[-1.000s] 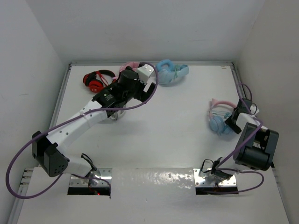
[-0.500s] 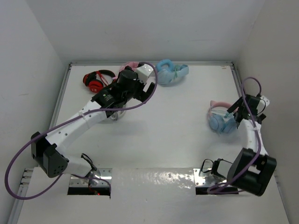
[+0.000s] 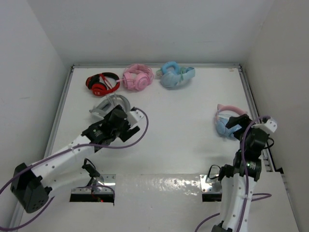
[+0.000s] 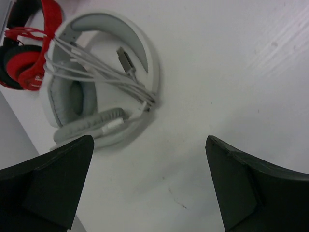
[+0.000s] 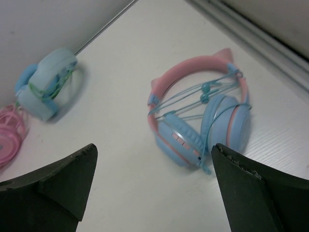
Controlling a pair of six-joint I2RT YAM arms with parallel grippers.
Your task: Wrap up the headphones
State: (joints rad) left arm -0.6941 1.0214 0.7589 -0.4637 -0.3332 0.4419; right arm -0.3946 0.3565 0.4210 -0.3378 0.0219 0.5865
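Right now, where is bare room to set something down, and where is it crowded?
Bare: the wide middle between the grey headphones and the cat-ear headphones. Crowded: the back edge, with the red pair, pink pair and light-blue pair.

Left arm (image 3: pixel 58 159) stretches from the lower left corner up toward centre-left, long and low. Left gripper (image 4: pixel 149 186) has its jaws spread wide. Right arm (image 3: pixel 241 188) stands folded at lower right, wrist tipped upward in frame. Right gripper (image 5: pixel 154 186) gapes wide too.
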